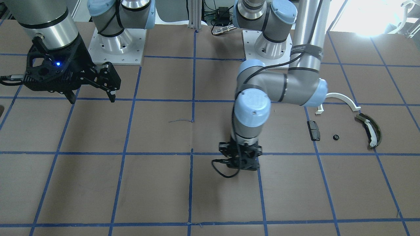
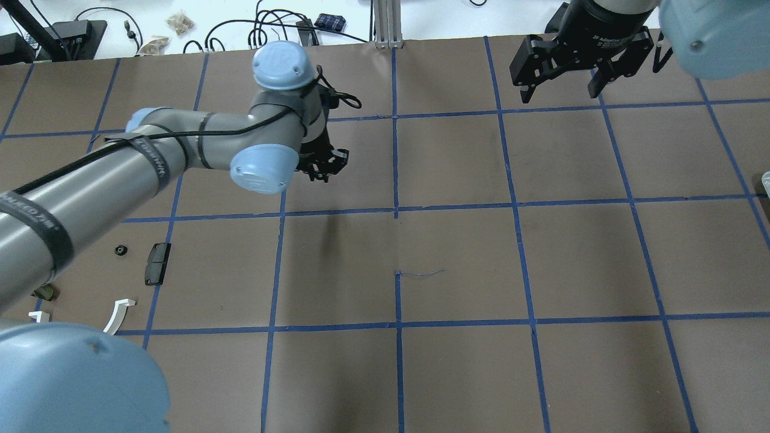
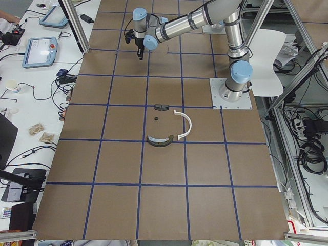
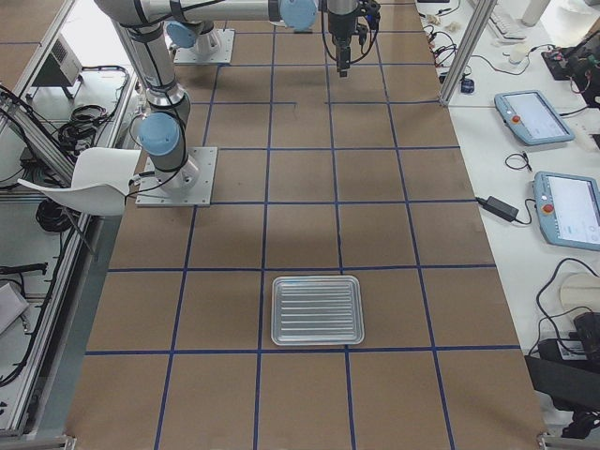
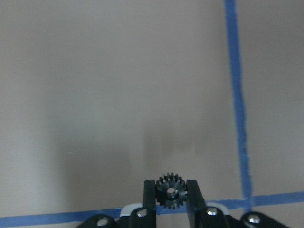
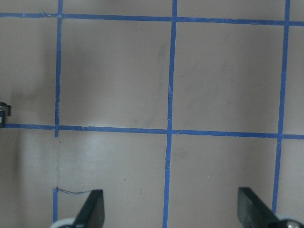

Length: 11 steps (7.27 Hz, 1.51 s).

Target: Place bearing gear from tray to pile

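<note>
My left gripper (image 5: 171, 197) is shut on a small black toothed bearing gear (image 5: 171, 194) and holds it above the brown table; it also shows in the front view (image 1: 241, 165) and the overhead view (image 2: 325, 169). The pile lies apart from it on my left: a white half-ring arc (image 1: 341, 97), an olive curved shoe with a white strip (image 1: 370, 129), a black rectangular pad (image 1: 313, 130) and a small black round part (image 1: 335, 137). The ribbed metal tray (image 4: 317, 309) shows whole only in the right exterior view. My right gripper (image 1: 92, 98) is open and empty, raised.
Blue tape lines grid the brown table (image 2: 457, 264). The two arm bases (image 1: 118, 42) stand at the robot's edge. Cables and small items (image 2: 283, 27) lie beyond the far edge. The left arm's long link (image 2: 120, 174) crosses above the pile.
</note>
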Each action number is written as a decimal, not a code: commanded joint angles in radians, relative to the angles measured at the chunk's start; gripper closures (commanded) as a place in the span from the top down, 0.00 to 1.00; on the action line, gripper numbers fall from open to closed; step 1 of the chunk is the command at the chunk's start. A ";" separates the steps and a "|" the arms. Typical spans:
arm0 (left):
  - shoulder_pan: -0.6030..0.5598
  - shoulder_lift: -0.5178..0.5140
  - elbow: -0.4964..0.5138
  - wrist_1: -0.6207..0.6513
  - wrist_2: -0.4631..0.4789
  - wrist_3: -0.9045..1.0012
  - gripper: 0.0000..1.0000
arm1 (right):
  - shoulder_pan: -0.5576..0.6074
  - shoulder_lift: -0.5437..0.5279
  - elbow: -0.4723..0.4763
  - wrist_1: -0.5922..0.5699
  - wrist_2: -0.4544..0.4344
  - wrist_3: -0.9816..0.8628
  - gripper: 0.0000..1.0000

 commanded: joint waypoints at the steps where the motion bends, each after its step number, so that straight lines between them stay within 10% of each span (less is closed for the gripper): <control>1: 0.300 0.064 -0.089 0.005 -0.002 0.409 0.06 | 0.000 -0.001 0.000 0.000 0.000 0.000 1.00; 5: 0.658 0.073 -0.120 0.009 -0.031 0.819 0.06 | -0.001 0.002 0.000 -0.002 -0.001 -0.001 1.00; 11: 0.737 0.029 -0.123 0.024 -0.001 0.873 0.07 | -0.006 0.000 -0.002 -0.002 0.011 0.003 1.00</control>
